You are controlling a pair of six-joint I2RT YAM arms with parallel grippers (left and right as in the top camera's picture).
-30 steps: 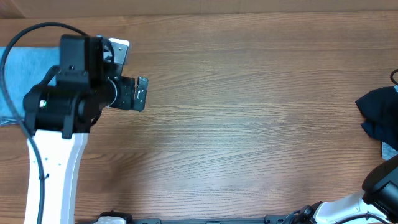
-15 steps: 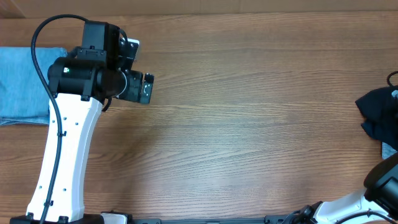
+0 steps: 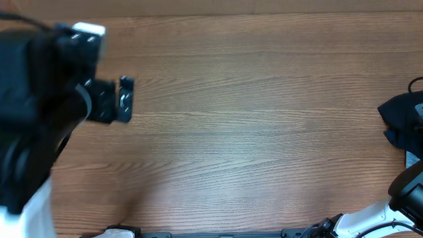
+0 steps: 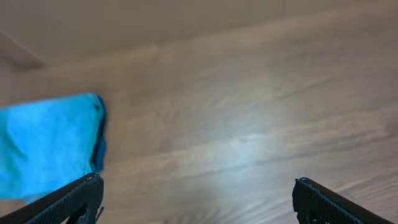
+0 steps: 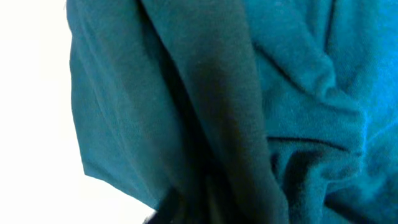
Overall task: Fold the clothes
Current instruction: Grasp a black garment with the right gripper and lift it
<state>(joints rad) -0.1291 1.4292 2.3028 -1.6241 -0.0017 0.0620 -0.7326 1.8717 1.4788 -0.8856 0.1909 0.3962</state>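
A crumpled dark garment (image 3: 399, 124), part of the clothes, lies at the table's right edge in the overhead view. It fills the right wrist view as dark teal folds (image 5: 205, 106), and one thick fold runs down to where my right jaws sit. The right fingers are buried in the cloth and shut on it. A folded light blue garment (image 4: 46, 143) lies to the left in the left wrist view. My left gripper (image 4: 196, 202) hangs above bare wood to its right, open wide and empty, and it also shows from overhead (image 3: 125, 99).
The wooden table (image 3: 264, 132) stretches between the two arms. The left arm (image 3: 33, 119) looms large and blurred over the far left, hiding the blue garment from above. The right arm's base (image 3: 410, 192) sits at the bottom right corner.
The left arm has swung left and up towards the overhead camera, and now covers the blue garment there. The right gripper has closed into the dark garment.
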